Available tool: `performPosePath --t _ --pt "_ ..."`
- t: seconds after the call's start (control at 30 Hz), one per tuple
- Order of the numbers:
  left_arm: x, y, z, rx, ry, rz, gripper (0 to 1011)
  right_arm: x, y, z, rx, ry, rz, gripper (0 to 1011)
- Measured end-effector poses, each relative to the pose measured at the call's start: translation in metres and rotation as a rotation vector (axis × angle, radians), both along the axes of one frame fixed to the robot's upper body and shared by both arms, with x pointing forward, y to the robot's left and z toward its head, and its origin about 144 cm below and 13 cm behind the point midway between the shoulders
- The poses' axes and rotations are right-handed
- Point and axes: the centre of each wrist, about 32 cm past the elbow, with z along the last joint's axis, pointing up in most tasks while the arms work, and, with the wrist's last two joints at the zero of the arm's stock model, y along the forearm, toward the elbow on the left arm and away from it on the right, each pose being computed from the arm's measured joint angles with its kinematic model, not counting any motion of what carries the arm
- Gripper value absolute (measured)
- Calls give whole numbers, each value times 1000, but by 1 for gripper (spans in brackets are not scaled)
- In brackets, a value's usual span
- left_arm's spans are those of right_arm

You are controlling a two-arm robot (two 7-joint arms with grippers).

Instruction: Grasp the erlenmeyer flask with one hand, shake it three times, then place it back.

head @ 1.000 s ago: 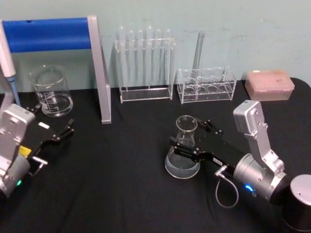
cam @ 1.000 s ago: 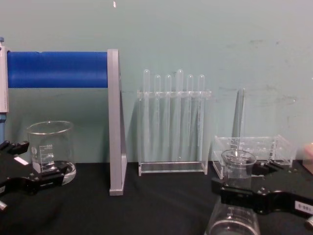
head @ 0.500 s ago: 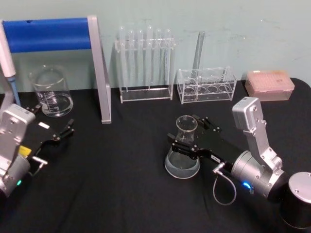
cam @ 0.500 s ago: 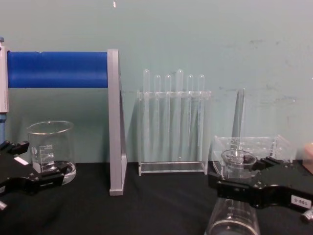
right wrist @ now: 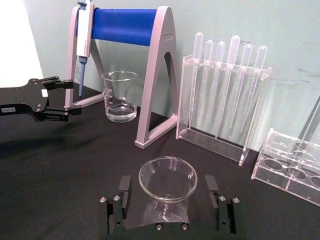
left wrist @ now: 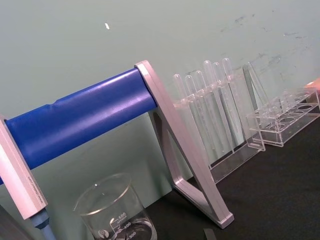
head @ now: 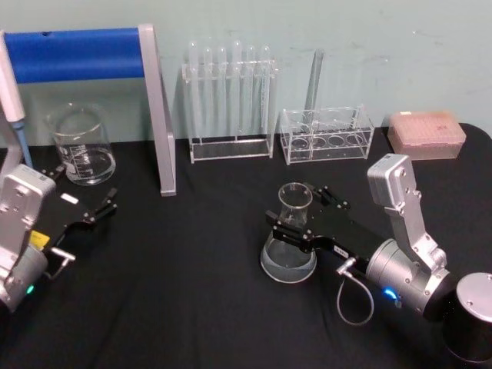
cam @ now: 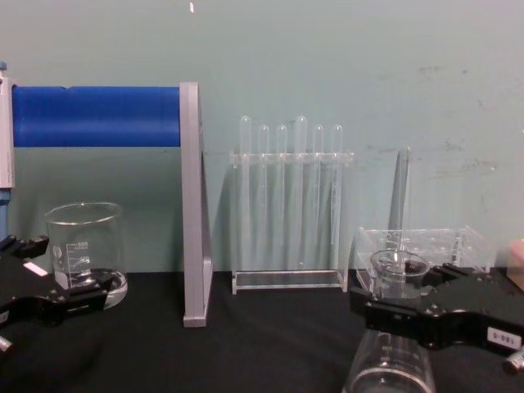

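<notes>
Black cloth covered the table (head: 192,307), and on it, a little right of centre, we found the erlenmeyer flask (head: 290,254) standing upright on its wide base. The right gripper (head: 294,209) reached in low from the right side and bracketed the flask's neck just below the flared rim, one flat jaw on each side.

In the right wrist view we looked down on the rim. The two jaws sat wider than the neck, with a dark gap between glass and jaw on either side, so we judged the claw to be wide and not pinching the flask. From the chest view the gripper's black body crossed in front of the neck, and its small white label (cam: 499,336) with dark characters sat toward the right edge.

The left gripper (head: 86,188) lay low over the cloth at the far left, near the glass beaker (head: 81,146). Its fingers were spread and held nothing.

Along the back wall we noted, from left to right:
- a grey stand (head: 157,115) with a blue bar, and a pipette (head: 11,100) hanging at its left end
- a tall clear rack (head: 229,146) of test tubes
- a low clear rack (head: 327,138) with a single tube leaning in it
- a pink box (head: 427,134) at the right rear, well apart from the flask
</notes>
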Motion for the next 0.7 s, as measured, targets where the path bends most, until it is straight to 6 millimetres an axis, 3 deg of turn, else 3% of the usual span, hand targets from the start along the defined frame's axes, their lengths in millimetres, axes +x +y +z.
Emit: performPosePath --t 0.33,0.53,0.7 --pt "0 0 0 0 0 0 1001 0 0 0 0 -1 0 691" --pt "0 0 0 0 0 0 1001 0 0 0 0 -1 -1 487" --pt "0 0 0 0 0 0 1001 0 0 0 1 -1 -1 450"
